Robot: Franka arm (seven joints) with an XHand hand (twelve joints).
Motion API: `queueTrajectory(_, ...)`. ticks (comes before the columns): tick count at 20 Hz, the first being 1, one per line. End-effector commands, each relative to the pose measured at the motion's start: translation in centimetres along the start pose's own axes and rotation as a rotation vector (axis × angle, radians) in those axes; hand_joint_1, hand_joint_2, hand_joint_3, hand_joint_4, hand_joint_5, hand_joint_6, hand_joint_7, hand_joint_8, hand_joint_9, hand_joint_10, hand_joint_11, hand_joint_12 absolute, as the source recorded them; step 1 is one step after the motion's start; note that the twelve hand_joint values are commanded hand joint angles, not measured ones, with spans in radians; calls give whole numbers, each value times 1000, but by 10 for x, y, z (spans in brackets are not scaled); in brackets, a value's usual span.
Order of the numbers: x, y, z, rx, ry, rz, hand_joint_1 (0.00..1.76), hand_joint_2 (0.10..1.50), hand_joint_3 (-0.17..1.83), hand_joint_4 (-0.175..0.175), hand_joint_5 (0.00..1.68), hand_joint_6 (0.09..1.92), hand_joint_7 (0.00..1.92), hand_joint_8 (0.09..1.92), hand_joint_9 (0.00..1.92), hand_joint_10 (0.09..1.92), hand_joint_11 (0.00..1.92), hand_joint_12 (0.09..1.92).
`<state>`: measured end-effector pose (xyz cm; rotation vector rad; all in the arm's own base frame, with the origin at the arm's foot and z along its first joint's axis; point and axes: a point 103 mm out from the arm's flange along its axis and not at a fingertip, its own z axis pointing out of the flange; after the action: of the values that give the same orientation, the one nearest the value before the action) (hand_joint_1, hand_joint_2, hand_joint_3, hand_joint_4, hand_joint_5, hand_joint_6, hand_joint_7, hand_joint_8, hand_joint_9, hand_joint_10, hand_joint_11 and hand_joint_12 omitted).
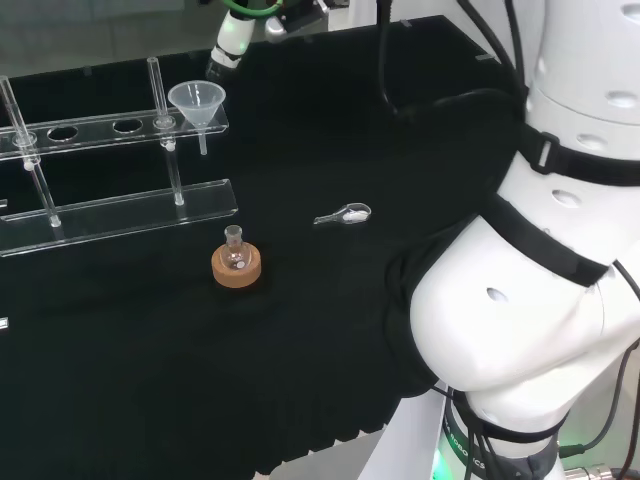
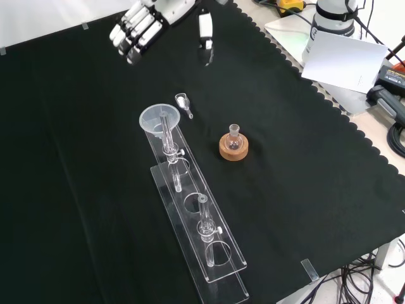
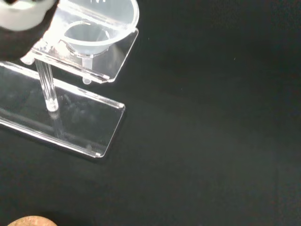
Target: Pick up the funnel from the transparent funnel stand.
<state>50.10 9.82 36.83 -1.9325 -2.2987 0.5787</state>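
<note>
**Funnel untouched in its stand, hand well short of it**

Nearest the front camera you have the bare end of the transparent funnel stand [image 2: 209, 256], its holes running away from you to the funnel [image 2: 159, 119] seated in the far end hole, stem hanging down through the upper shelf. Your hand [image 2: 136, 30] hovers higher in that view, well apart from the funnel, fingers [image 2: 126, 39] straight and released, holding nothing.

Your main risk is the stand itself. It is light clear plastic on posts, and I judge that a sideways touch on the shelf or the nearest upright would slide or tip it on the black cloth of the table [image 2: 316, 190]. If you lift the funnel at a slant, its stem may catch in the hole and drag the stand along. Watch too the small clear scoop [image 2: 183, 102] just beside the funnel end, and the little flask [image 2: 233, 134] on its cork ring [image 2: 233, 149] near the stand.
</note>
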Motion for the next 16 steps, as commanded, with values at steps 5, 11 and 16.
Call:
queueTrajectory(5,29,27,16,82,53,15,687,581,0,9,0,87,0,87,0,87,0,87)
queueTrajectory(11,36,45,22,48,135,15,705,583,1,9,0,87,0,87,0,87,0,87)
queueTrajectory(16,38,66,36,74,161,18,716,586,3,12,0,87,0,87,0,87,0,87)
